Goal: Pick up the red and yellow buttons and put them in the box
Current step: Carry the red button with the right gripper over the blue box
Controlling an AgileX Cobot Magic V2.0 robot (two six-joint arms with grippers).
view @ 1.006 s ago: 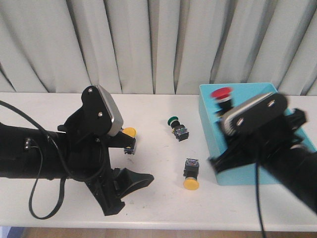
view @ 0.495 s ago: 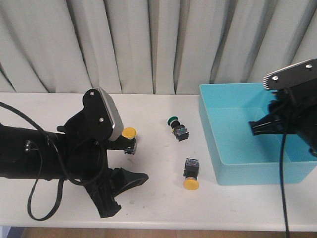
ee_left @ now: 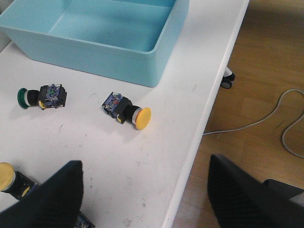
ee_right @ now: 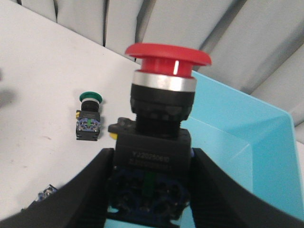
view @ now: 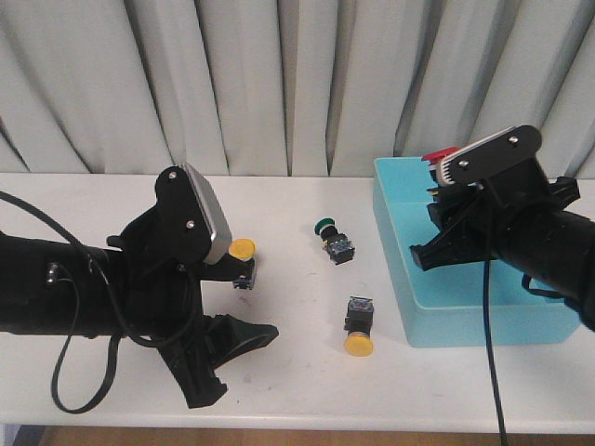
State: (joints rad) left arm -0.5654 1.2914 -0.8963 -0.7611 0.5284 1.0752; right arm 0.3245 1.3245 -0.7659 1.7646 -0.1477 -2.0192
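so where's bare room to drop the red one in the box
The box floor shows bare in the left wrist view, so anywhere inside works. The right pincer holds the red button above its left part. Outside it is busier: a green button and a yellow button lie just left of the box.

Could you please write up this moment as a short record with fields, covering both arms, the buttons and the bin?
right end effector: shut on the red button, above the light-blue bin
left end effector: open, holding nothing, over the near table edge
yellow buttons on table: two
green button: on table, left of the bin
bin contents: none seen
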